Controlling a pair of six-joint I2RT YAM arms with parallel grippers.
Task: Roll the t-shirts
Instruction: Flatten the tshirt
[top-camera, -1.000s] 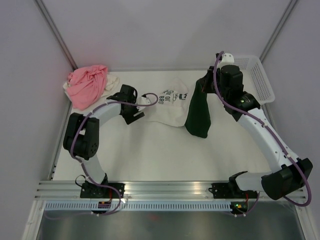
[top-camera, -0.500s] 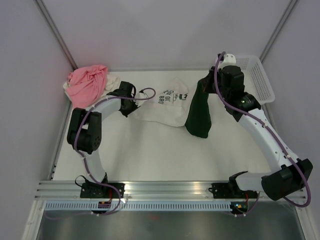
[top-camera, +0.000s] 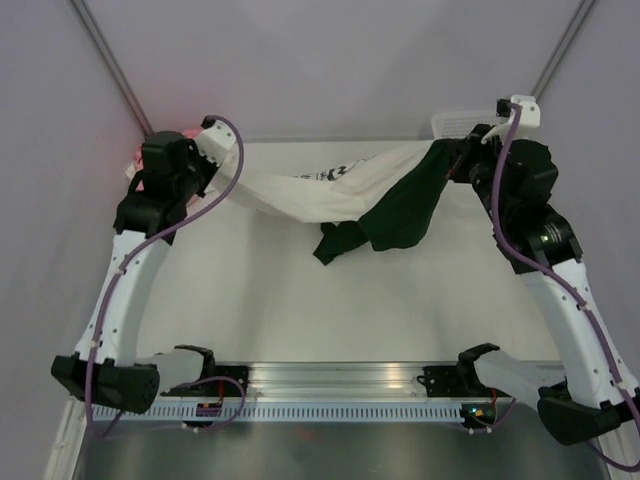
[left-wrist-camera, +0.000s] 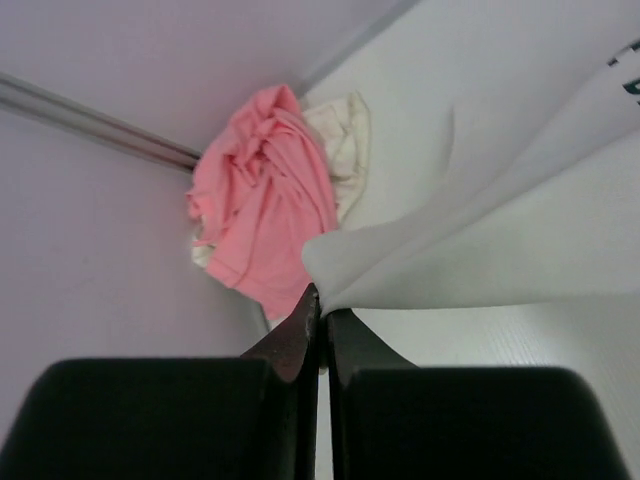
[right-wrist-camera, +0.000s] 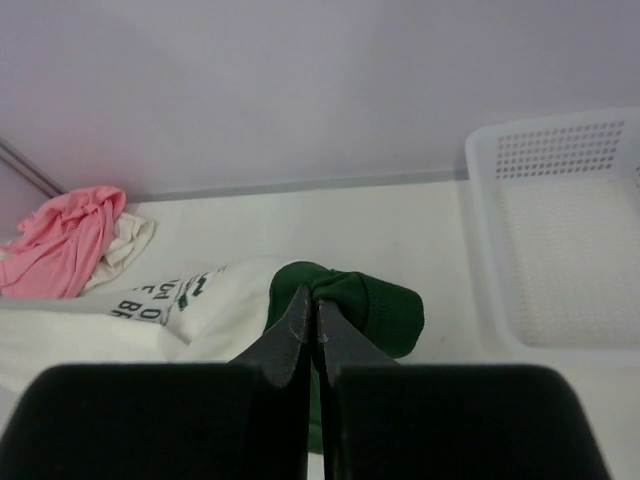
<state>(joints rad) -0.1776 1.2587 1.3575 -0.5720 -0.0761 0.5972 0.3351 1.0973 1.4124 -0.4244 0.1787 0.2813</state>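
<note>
We found the left arm raised toward the far left corner and the right arm raised toward the far right. The left fingers were pinched shut on an edge of the cream-white lettered t-shirt, which hung stretched between the arms above the white worktop. The right fingers were clamped on the dark green part of the same t-shirt. Pale walls enclosed the worktop. The pink t-shirt lay bunched on a plain cream t-shirt in the far left corner, and from above the left wrist hid most of it. The white mesh basket stood at the far right, cut off by the frame.
</note>
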